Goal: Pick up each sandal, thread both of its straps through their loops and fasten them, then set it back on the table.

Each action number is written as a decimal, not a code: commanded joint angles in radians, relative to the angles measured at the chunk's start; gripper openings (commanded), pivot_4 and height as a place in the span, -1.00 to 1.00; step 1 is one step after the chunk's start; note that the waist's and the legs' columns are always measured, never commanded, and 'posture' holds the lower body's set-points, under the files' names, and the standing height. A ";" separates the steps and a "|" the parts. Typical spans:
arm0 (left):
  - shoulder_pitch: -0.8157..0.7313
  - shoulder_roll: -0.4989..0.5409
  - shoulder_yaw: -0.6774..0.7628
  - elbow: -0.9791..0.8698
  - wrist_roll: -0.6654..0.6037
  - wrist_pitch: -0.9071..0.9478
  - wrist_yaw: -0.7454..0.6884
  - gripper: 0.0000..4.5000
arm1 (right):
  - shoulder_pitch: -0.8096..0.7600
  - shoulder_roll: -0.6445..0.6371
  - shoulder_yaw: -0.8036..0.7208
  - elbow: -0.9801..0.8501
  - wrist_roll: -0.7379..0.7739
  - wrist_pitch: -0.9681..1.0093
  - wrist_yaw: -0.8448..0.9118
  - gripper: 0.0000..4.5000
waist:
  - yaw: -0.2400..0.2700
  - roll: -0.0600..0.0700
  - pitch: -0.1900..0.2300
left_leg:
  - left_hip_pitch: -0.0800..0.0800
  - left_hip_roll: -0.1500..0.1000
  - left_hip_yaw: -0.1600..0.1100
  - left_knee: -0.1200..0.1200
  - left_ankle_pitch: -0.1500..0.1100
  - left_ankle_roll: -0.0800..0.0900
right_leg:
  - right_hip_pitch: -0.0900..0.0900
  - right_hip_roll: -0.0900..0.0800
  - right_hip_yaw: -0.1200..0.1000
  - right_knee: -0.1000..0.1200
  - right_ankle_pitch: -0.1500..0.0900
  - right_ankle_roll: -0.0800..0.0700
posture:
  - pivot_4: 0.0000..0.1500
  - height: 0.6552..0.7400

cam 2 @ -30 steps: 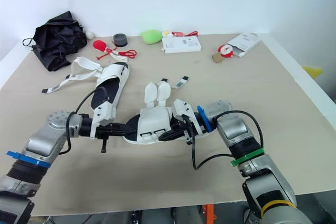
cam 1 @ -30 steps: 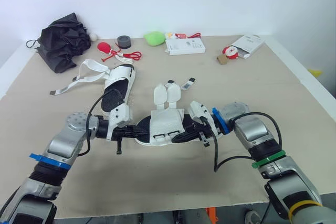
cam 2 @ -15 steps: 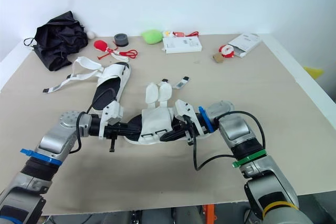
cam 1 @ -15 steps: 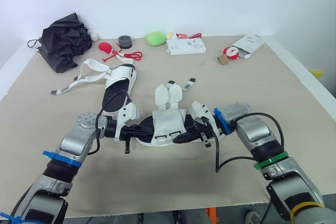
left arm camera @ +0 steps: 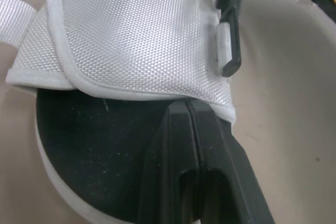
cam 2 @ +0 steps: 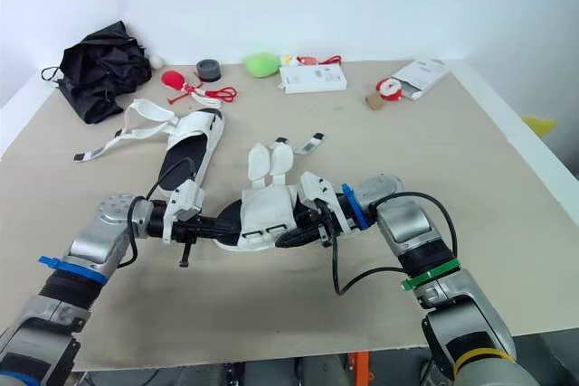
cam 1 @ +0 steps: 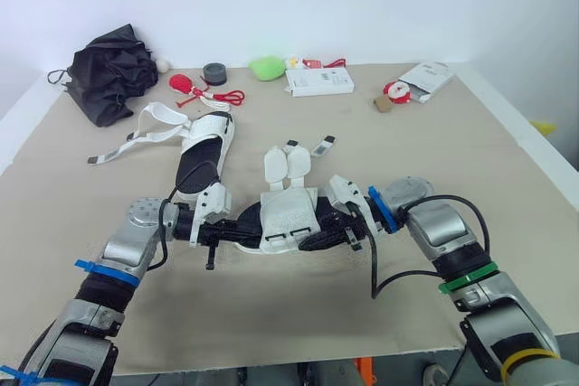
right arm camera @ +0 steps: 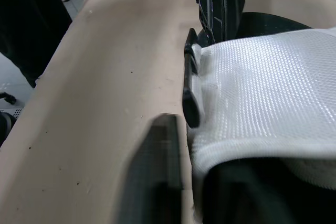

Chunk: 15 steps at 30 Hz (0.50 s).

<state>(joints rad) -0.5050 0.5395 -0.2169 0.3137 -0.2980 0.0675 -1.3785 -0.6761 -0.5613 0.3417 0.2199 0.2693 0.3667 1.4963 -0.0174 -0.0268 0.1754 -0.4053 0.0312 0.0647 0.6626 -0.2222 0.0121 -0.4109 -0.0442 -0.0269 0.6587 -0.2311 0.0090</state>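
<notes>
One white sandal with a black sole [cam 1: 288,217] lies mid-table between both grippers, its two strap tabs [cam 1: 288,164] loose and pointing away. My left gripper [cam 1: 241,229] is at its toe end, fingers [left arm camera: 178,145] pressed together on the black insole with their tips at the white flap's edge. My right gripper [cam 1: 317,236] grips the sandal's other end, with one finger [right arm camera: 157,177] outside the flap beside a black loop [right arm camera: 190,98]. A second sandal [cam 1: 204,144] lies to the far left, its straps [cam 1: 145,133] spread open.
At the back of the table are a black bag [cam 1: 113,70], a red item with cord [cam 1: 188,84], a dark tape roll [cam 1: 214,71], a green object [cam 1: 268,66], a white box [cam 1: 318,80] and a white packet [cam 1: 427,74]. The table's front edge [cam 1: 289,354] is close.
My left gripper slid a little right at the sandal's toe, then eased back slightly. The right gripper and the sandal have barely moved.
</notes>
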 commanded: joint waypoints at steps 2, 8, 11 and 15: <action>0.026 -0.007 -0.052 0.114 0.088 -0.025 0.004 -1.00 | 0.016 -0.052 -0.031 -0.061 0.025 0.032 0.029 0.31 | 0.001 0.001 -0.004 | 0.001 0.000 0.000 0.000 0.000 0.000 | 0.001 0.000 0.000 0.000 0.000 0.001 | 1.00 1.00; 0.027 -0.016 -0.076 0.113 0.114 -0.059 0.007 -1.00 | 0.040 -0.141 -0.072 -0.132 0.061 0.096 0.028 0.99 | 0.002 0.005 -0.008 | 0.002 0.000 0.000 0.001 0.001 0.001 | 0.002 -0.002 -0.002 0.000 0.000 0.001 | 1.00 1.00; 0.027 -0.018 -0.085 0.087 0.124 -0.048 0.021 -1.00 | 0.028 -0.181 -0.146 -0.170 0.123 0.159 0.021 0.99 | 0.003 0.006 -0.009 | 0.002 0.000 0.000 0.001 0.001 0.001 | 0.002 -0.004 -0.002 0.000 0.000 0.001 | 1.00 1.00; 0.026 -0.017 -0.099 0.048 0.133 -0.033 0.023 -1.00 | -0.036 -0.192 -0.248 -0.132 0.196 0.279 -0.047 0.99 | 0.013 0.007 -0.009 | 0.002 -0.001 0.000 0.001 0.001 0.001 | 0.002 -0.005 -0.003 -0.001 0.000 0.001 | 1.00 1.00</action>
<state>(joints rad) -0.5164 0.5197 -0.2359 0.3357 -0.2512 -0.0016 -1.3596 -0.6541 -0.7546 0.1693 0.0760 0.4204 0.5887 1.4959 -0.0048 -0.0201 0.1661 -0.4036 0.0307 0.0644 0.6632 -0.2210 0.0136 -0.4089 -0.0500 -0.0297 0.6577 -0.2310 0.0094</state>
